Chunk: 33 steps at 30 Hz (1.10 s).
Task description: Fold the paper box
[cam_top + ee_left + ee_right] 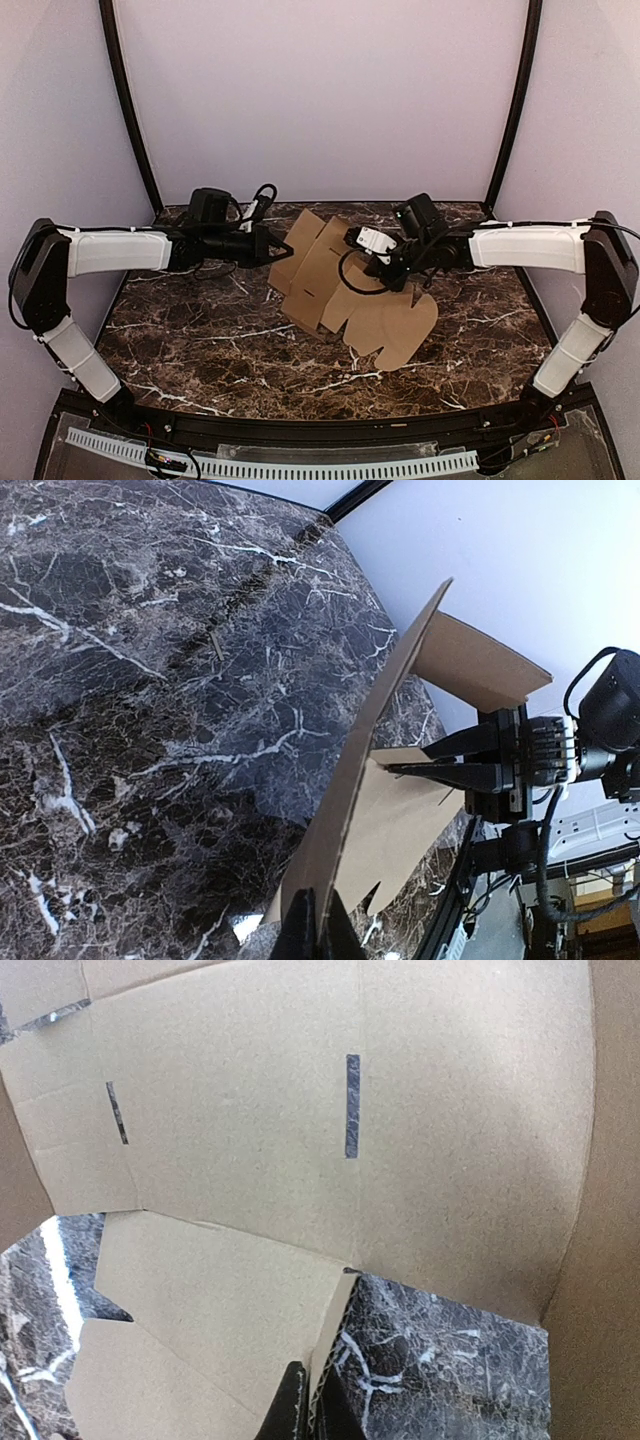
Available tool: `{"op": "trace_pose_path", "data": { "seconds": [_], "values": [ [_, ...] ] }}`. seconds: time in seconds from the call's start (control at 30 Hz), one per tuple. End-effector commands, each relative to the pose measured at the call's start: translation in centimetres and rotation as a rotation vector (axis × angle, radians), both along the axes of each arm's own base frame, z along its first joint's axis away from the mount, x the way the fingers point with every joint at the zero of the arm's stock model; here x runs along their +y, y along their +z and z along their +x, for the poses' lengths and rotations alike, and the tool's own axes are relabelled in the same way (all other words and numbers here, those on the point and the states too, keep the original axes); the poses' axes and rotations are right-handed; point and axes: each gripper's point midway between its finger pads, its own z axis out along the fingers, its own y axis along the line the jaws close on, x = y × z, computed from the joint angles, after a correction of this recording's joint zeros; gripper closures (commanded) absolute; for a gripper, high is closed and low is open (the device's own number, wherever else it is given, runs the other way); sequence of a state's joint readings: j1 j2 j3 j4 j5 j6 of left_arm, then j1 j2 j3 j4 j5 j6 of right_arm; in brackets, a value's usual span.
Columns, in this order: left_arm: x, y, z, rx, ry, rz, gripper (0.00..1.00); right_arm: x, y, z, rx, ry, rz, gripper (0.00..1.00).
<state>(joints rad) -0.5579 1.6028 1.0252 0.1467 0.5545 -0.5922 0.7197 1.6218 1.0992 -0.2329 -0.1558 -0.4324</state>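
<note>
The paper box [345, 290] is a brown die-cut cardboard sheet with flaps, slots and rounded tabs, held partly raised over the dark marble table [200, 340]. My left gripper [275, 247] is shut on its left edge; in the left wrist view the sheet [375, 770] runs edge-on out of the closed fingertips [300, 930]. My right gripper [397, 272] is shut on a flap at the sheet's right side; in the right wrist view the corrugated flap edge [330, 1350] sits between the fingertips [292, 1415], with the slotted panel [300, 1110] beyond.
The marble table is ringed by pale walls and two black upright posts [125, 100]. The right arm's gripper shows in the left wrist view [500, 765] behind the sheet. A black rail and white cable strip [300, 465] run along the near edge.
</note>
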Motion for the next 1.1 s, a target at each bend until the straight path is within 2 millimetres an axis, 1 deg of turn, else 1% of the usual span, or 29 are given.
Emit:
{"op": "trace_pose_path", "data": {
  "seconds": [0.0,0.17,0.23,0.33,0.4,0.53,0.6,0.73,0.87,0.93,1.0,1.03,1.07],
  "values": [
    [-1.0,0.1,0.1,0.083,0.006,-0.112,0.99,-0.3,-0.7,1.9,-0.141,-0.049,-0.105,0.96],
    [-1.5,-0.8,0.1,0.126,-0.006,-0.128,0.99,-0.3,-2.0,2.6,-0.141,-0.048,-0.193,0.89],
    [-1.4,-1.1,0.1,0.125,-0.008,-0.119,0.99,-0.4,-2.8,2.6,-0.113,-0.040,-0.226,0.86],
    [-1.4,-1.4,0.0,0.127,-0.009,-0.108,0.99,-0.3,-3.5,2.5,-0.087,-0.028,-0.241,0.84],
    [-1.3,-1.6,-0.1,0.133,-0.013,-0.103,0.99,-0.1,-3.7,2.3,-0.066,-0.022,-0.240,0.78],
    [-1.2,-2.2,-0.3,0.138,-0.022,-0.084,0.99,0.3,-3.4,2.0,-0.016,0.001,-0.233,0.67],
    [-1.1,-2.4,-0.5,0.142,-0.026,-0.074,0.99,0.6,-3.1,1.6,0.013,0.027,-0.229,0.65],
    [-1.1,-2.2,-0.6,0.149,-0.033,-0.083,0.99,1.0,-3.0,1.2,0.053,0.070,-0.236,0.67],
    [-1.1,-2.3,-0.5,0.157,-0.020,-0.098,0.99,1.3,-4.2,0.5,0.106,0.092,-0.232,0.72],
    [-1.1,-2.5,-0.4,0.166,-0.012,-0.112,0.99,1.4,-5.0,0.2,0.125,0.090,-0.229,0.75],
    [-0.9,-3.2,-0.5,0.185,0.001,-0.116,0.99,1.1,-5.6,0.5,0.095,0.058,-0.238,0.81],
    [-1.0,-3.2,-0.4,0.182,0.004,-0.125,0.99,0.9,-5.8,0.6,0.077,0.044,-0.242,0.84],
    [-1.0,-3.5,-0.4,0.190,0.010,-0.135,0.99,0.9,-5.7,0.9,0.048,0.024,-0.241,0.87]
  ]
}}
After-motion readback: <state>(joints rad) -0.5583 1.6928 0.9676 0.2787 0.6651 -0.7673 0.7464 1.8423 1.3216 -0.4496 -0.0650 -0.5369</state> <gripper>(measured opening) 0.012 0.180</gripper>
